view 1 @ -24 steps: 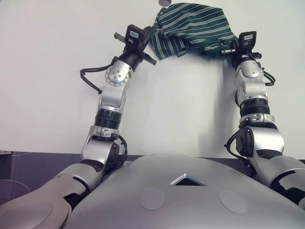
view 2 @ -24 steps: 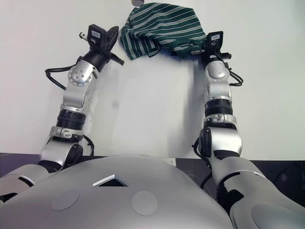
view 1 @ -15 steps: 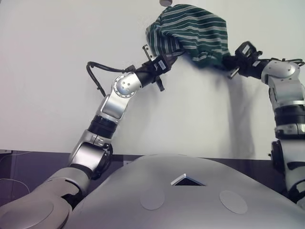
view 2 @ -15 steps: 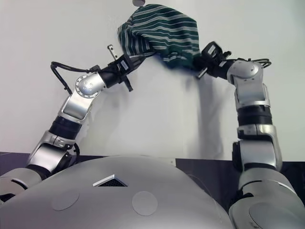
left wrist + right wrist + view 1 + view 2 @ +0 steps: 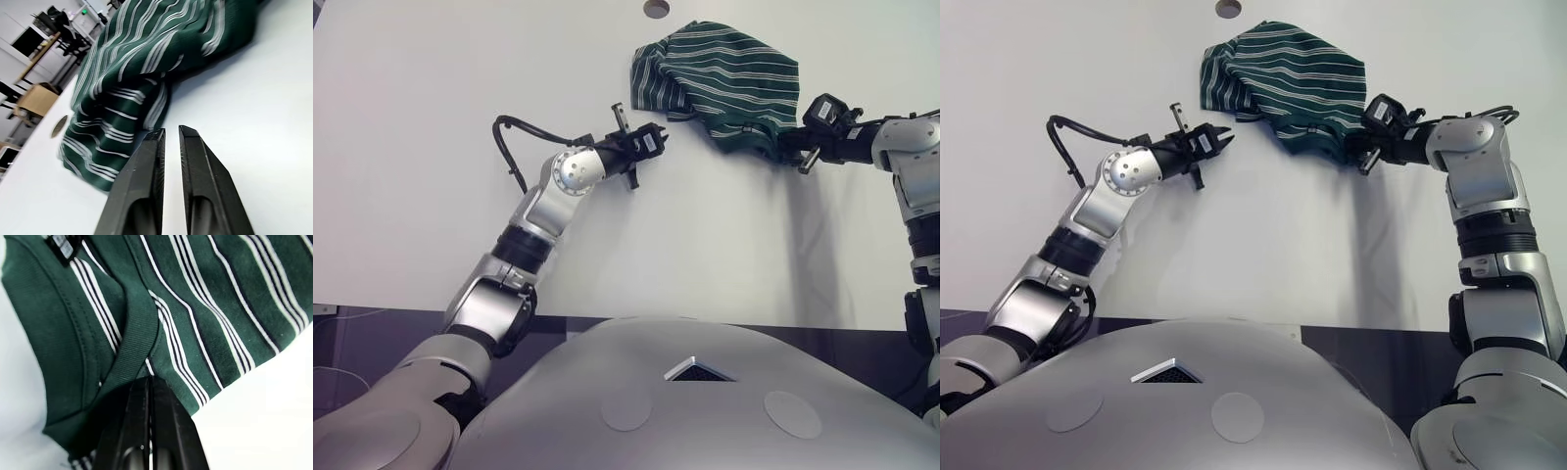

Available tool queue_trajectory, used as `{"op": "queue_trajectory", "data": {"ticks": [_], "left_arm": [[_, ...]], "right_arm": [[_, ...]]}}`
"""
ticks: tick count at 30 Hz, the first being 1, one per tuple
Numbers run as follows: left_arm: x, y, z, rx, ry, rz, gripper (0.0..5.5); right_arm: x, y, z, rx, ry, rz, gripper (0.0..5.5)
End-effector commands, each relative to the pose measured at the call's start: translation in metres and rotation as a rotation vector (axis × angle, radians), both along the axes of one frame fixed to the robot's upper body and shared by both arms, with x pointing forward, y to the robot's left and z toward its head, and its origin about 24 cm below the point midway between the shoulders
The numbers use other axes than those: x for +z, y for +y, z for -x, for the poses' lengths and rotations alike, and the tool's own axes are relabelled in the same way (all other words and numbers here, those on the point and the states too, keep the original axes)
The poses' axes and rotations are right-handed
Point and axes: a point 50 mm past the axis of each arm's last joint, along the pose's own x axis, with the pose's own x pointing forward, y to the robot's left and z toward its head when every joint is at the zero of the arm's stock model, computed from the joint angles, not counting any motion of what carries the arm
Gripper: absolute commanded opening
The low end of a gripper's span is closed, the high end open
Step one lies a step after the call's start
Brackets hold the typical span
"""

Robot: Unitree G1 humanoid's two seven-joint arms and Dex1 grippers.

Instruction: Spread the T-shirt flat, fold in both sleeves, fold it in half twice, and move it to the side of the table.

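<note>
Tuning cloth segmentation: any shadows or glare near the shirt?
Left eye view: soft shadow on the table along the near edge of the shirt, no glare. Left wrist view: same shadow, broader, under the folds. Right wrist view: cloth darker below the collar.

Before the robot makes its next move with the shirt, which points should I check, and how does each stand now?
1. Shirt spread flat: not ok, it lies bunched on the table.
2. Right gripper holds shirt: ok, shut on the edge beside the collar.
3. Left gripper holds shirt: not ok, slightly open and empty, a little apart from the cloth.
4. Sleeves found: cannot tell, lost in the folds.
</note>
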Motion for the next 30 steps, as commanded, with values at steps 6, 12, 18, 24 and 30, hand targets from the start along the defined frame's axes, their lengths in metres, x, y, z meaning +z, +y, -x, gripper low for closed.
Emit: {"op": "queue_trajectory", "data": {"ticks": [6,12,18,24,30], "left_arm": [[-0.007,-0.019,0.008,-0.163,-0.007,-0.094,1.41],[-0.011,-0.016,0.015,-0.134,0.02,-0.067,1.43],[-0.014,0.001,0.02,-0.068,0.044,-0.043,1.43],[-0.015,0.006,0.016,-0.059,0.044,-0.054,1.43],[-0.023,0.003,0.021,-0.067,0.059,-0.068,1.43]], "right_arm": [[-0.016,0.043,0.032,0.07,0.141,-0.202,0.0],[0.032,0.029,0.034,-0.014,0.068,-0.293,0.94],[0.031,0.035,0.068,0.102,0.157,-0.244,1.53],[0.006,0.049,0.057,-0.026,0.099,-0.246,1.53],[-0.002,0.047,0.043,-0.111,0.084,-0.225,0.97]]}}
